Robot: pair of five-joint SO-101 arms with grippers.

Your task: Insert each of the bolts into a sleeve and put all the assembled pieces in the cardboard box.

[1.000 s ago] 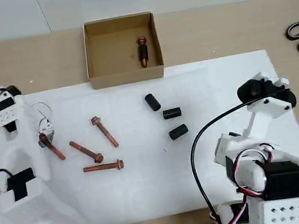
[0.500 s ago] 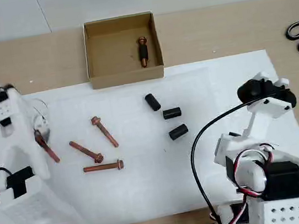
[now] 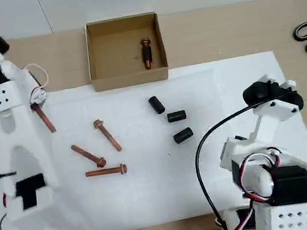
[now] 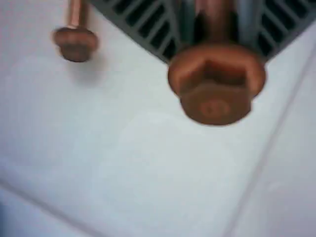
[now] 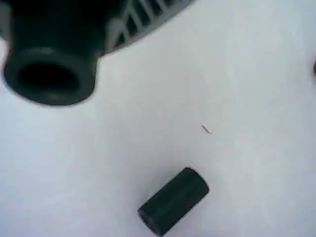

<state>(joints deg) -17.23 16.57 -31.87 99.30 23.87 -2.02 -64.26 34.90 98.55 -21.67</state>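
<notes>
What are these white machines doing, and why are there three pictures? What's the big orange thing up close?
They are two robot arms at a table. One picture looks down from above; the other two come from little cameras on each arm's wrist. The big orange thing is a copper bolt, held in the left gripper. The right gripper holds a black sleeve. On the white paper lie three more bolts and three loose sleeves. The cardboard box already holds one bolt pushed into a sleeve.
</notes>
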